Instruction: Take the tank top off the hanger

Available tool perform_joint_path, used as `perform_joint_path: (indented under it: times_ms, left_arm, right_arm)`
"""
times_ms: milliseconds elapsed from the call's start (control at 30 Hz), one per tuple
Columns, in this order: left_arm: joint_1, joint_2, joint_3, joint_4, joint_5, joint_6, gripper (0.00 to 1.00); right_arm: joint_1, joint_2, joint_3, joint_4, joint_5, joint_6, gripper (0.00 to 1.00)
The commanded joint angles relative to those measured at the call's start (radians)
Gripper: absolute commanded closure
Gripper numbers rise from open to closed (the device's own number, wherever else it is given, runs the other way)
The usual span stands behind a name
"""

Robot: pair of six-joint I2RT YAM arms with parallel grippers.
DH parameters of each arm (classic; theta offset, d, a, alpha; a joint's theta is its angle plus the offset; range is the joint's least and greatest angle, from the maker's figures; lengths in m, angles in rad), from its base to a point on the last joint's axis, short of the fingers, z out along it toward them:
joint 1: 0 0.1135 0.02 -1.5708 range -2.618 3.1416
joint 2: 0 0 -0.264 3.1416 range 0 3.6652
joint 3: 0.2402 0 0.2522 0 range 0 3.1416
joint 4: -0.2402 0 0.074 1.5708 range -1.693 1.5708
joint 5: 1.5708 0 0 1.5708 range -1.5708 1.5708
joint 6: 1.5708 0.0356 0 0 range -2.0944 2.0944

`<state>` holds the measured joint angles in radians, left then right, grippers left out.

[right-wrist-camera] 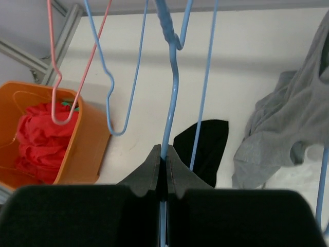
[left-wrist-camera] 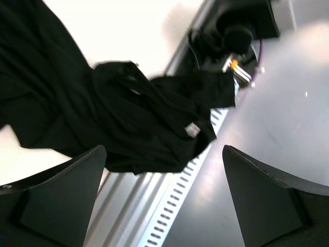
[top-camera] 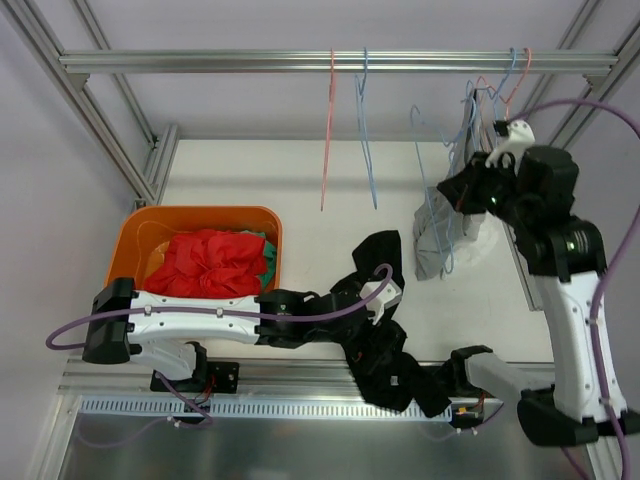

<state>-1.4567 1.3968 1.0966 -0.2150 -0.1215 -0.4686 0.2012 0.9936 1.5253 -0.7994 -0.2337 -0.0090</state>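
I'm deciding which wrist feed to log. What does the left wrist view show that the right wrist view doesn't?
Left wrist only: open left claw, slotted rail. Right wrist only: right claw shut on a blue hanger, pink hanger, orange bin, grey top. Both: the black garment, white table.

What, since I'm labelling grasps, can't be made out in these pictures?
- Left wrist: blur smears the crumpled black fabric garment beyond the left fingers; type unclear.
- Top external: those fingers merge into that dark fabric.
- Right wrist: the right fingers cover the thin blue wire hanger below their grip; the right edge cuts off the hanging grey fabric top.
- Top external: the right arm hides where that top meets its hanger.
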Motion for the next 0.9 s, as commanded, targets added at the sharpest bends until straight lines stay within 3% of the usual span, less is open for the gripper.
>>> perform_joint_path:
  times_ms: [0,200,433,833,867]
  left_arm:
    - [-0.027,-0.039,-0.041,-0.003,0.033,0.019,0.01]
    - [-0.040,-0.053,-0.076,-0.003,0.051,0.015,0.01]
    - [-0.060,-0.047,-0.103,-0.003,-0.001,-0.022,0.01]
    - [-0.068,0.024,-0.078,-0.003,-0.099,-0.068,0.01]
    - [-0.068,0.042,-0.072,-0.003,-0.110,-0.071,0.01]
  right_arm:
    - [0.076,0.144,0.163,0.103,0.132,-0.063,1.00]
    - [0.190,0.356,0.393,0.092,0.284,-0.117,1.00]
    - [0.214,0.569,0.559,0.089,0.290,-0.121,1.00]
    - [0.214,0.596,0.478,0.080,0.244,-0.100,1.00]
    - [0.214,0.587,0.467,0.080,0.244,-0.095,0.95]
